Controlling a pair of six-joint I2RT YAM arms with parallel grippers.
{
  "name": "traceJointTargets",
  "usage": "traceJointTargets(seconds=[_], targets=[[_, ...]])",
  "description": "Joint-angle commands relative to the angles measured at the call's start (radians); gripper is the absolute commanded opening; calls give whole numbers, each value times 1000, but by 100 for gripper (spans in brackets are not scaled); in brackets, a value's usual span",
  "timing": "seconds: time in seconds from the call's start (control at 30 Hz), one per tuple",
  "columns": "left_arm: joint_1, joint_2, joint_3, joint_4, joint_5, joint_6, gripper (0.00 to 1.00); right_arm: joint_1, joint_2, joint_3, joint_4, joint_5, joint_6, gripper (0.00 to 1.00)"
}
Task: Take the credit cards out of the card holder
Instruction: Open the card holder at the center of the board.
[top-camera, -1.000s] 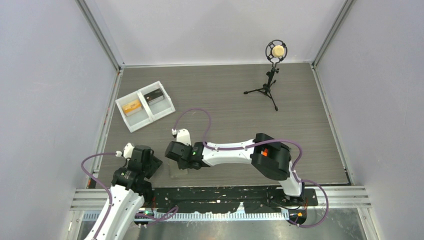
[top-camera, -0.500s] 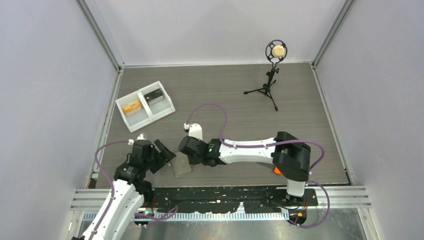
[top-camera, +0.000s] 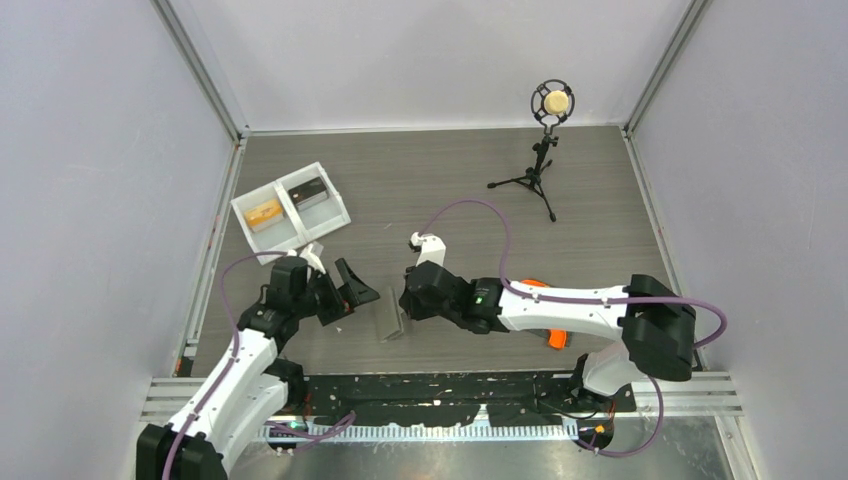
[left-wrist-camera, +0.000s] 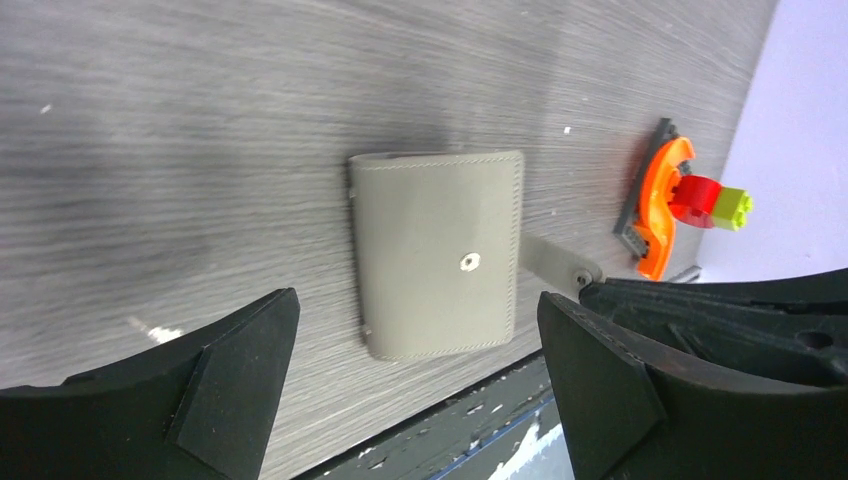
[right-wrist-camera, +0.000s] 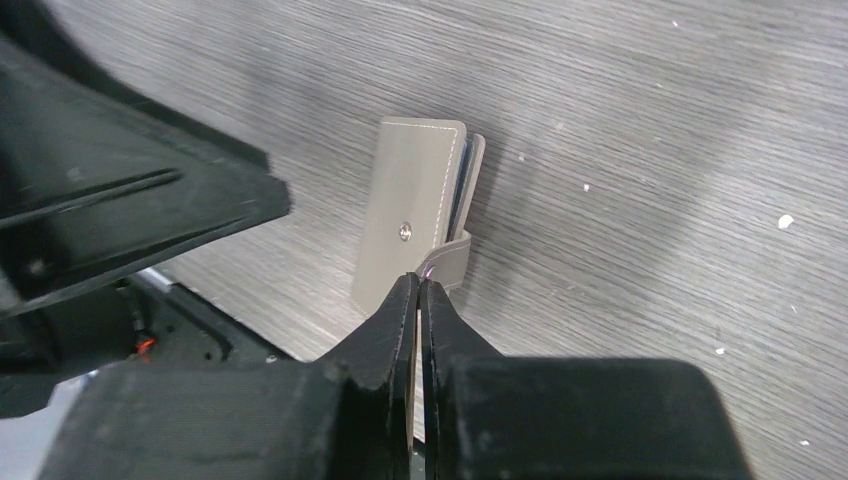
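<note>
While the right gripper (right-wrist-camera: 418, 285) is pinching the closure strap (right-wrist-camera: 452, 258) of the card holder (right-wrist-camera: 415, 210), its two fingers are pressing together with only the thin strap tab between them.

Card holder: it is standing on edge on the wooden table (top-camera: 420, 180), folded shut with the snap face toward the left gripper. It is sitting close to the near edge, left of centre, between the two grippers.

Left gripper (left-wrist-camera: 412, 310): it is pointing at the holder from the left with its jaws spread wide, one finger on either side. It is gripping nothing and, as far as its wrist view shows, touching nothing.

Progress:
- The white tray (top-camera: 291, 213) is sitting at the far left of the table.
- The orange card (top-camera: 264, 212) is lying in its left compartment.
- The dark card (top-camera: 308, 191) is lying in its right compartment.
- Both cards were already there earlier, and the extraction itself is not yet looking complete.
- A sliver of light blue is showing between the flaps in the right wrist view. It is probably a card remaining inside.
- What is probably left is taking the remaining card out of the holder.

Other items: an orange toy piece (left-wrist-camera: 660, 205) carrying red and green bricks is lying right of the holder. A microphone (top-camera: 552, 102) on a tripod is standing at the far right.
</note>
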Motion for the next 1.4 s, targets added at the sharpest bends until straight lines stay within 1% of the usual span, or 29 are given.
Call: traceJointTargets(seconds=[0.0,0.13,0.3,0.53,0.77,1.13,1.37], targets=[[-1,56,40,138,99,19,93,3,-72,-17,140,-5,-29,5],[-2,94,37,160,114,18,93,-1,-65,-14,139,-4,-30,5],[-3,128,27,165,118,34,90,-8,-57,-23,130,-8,-14,5],[-4,143,16,185,127,40,88,-10,-75,-39,135,-2,-13,5],[-15,180,32,211,174,51,88,-13,-94,-54,149,-14,-7,5],[-49,194,46,215,158,62,90,-13,-121,-70,163,-16,-7,5],[-54,222,45,208,143,76,86,-15,-123,-77,161,-19,-3,5]])
